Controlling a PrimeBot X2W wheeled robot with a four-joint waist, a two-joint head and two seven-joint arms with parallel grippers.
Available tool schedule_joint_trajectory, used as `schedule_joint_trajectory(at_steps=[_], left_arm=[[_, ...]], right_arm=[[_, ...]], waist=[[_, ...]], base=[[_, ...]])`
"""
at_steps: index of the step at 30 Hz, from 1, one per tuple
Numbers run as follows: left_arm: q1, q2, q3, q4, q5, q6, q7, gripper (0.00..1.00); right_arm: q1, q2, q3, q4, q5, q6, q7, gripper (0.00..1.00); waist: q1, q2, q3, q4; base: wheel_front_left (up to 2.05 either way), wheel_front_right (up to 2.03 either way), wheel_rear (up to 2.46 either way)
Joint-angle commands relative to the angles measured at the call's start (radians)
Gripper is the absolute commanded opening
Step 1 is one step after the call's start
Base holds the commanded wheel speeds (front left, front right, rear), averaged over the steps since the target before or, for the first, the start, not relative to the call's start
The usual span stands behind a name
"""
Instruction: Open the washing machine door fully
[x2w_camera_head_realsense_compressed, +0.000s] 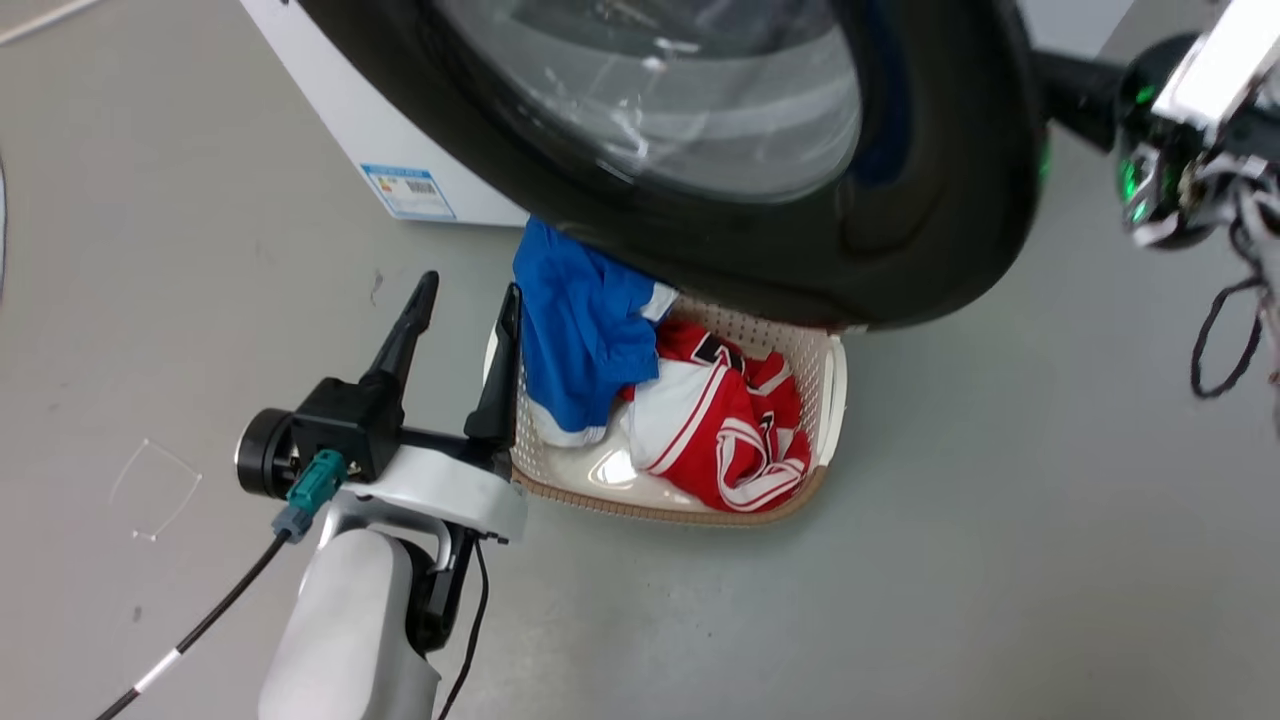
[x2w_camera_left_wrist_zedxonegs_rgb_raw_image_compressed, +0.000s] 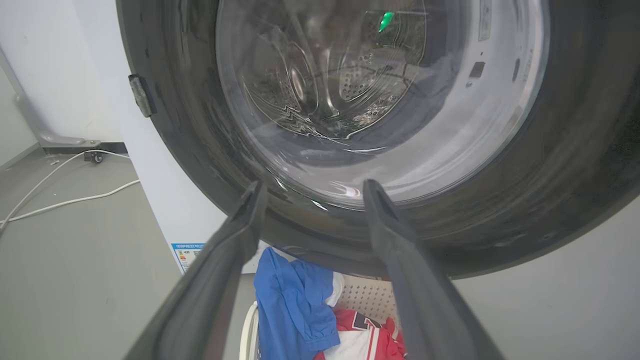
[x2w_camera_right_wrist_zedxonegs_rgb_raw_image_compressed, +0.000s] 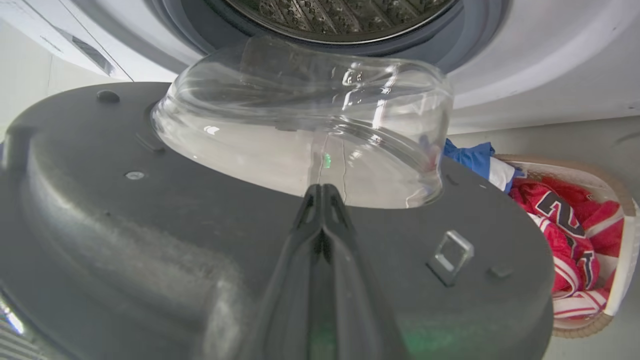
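The one washing machine door (x2w_camera_head_realsense_compressed: 930, 200) stands part open from the single washing machine (x2w_camera_head_realsense_compressed: 330, 100), its outer face just beyond the left gripper (x2w_camera_head_realsense_compressed: 470, 290), whose fingers are spread apart and empty. Its grey inner face lies under the tips of the right gripper (x2w_camera_right_wrist_zedxonegs_rgb_raw_image_compressed: 320, 200), whose fingers are pressed together and hold nothing. As I judge it, those closed tips could slide off the smooth plastic onto the glass bulge just ahead, or the door's lower rim could catch the blue garment (x2w_camera_head_realsense_compressed: 580, 340), one of two with the red-and-white one (x2w_camera_head_realsense_compressed: 740, 440) in the one basket (x2w_camera_head_realsense_compressed: 835, 390) beside the left fingers.
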Motion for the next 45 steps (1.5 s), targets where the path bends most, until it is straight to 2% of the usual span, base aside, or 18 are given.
schedule_joint_trajectory(at_steps=[1,8,15,31,34,40,45], left_arm=[[0.024,-0.002,-0.004,0.009,-0.004,-0.002,-0.002,1.00],[0.082,-0.001,-0.011,0.029,0.005,-0.001,-0.002,1.00],[0.143,0.000,-0.022,0.047,0.001,-0.001,-0.002,1.00],[0.186,-0.001,-0.046,0.057,-0.016,-0.001,-0.002,1.00],[0.188,-0.001,-0.045,0.058,-0.016,-0.001,-0.002,1.00],[0.189,-0.001,-0.031,0.057,-0.011,-0.001,-0.002,1.00],[0.198,-0.001,-0.011,0.055,-0.005,-0.001,-0.002,1.00]], right_arm=[[0.053,0.009,0.007,-0.027,0.015,0.003,0.028,0.00],[0.186,0.045,0.030,-0.097,0.042,0.003,0.082,0.00],[0.316,0.098,0.063,-0.182,0.049,0.003,0.092,0.00],[0.467,0.228,0.117,-0.312,0.072,0.003,0.056,0.00],[0.500,0.236,0.105,-0.351,0.070,0.003,0.009,0.00],[0.582,0.222,0.007,-0.455,0.003,0.003,-0.238,0.00],[0.674,0.186,-0.063,-0.542,-0.057,0.003,-0.406,0.00]], waist=[[0.0000,-0.0001,-0.055,-0.013],[0.0000,-0.0001,-0.147,-0.027],[0.0000,-0.0001,-0.225,-0.030],[0.0000,-0.0001,-0.269,-0.029],[0.0000,-0.0001,-0.270,-0.032],[0.0000,-0.0001,-0.279,-0.041],[0.0000,-0.0001,-0.291,-0.057]], base=[[0.00,0.00,0.00],[0.00,0.00,0.00],[0.00,0.00,0.00],[0.00,0.00,0.00],[0.00,0.00,0.00],[0.00,0.00,0.00],[0.00,0.00,0.00]])
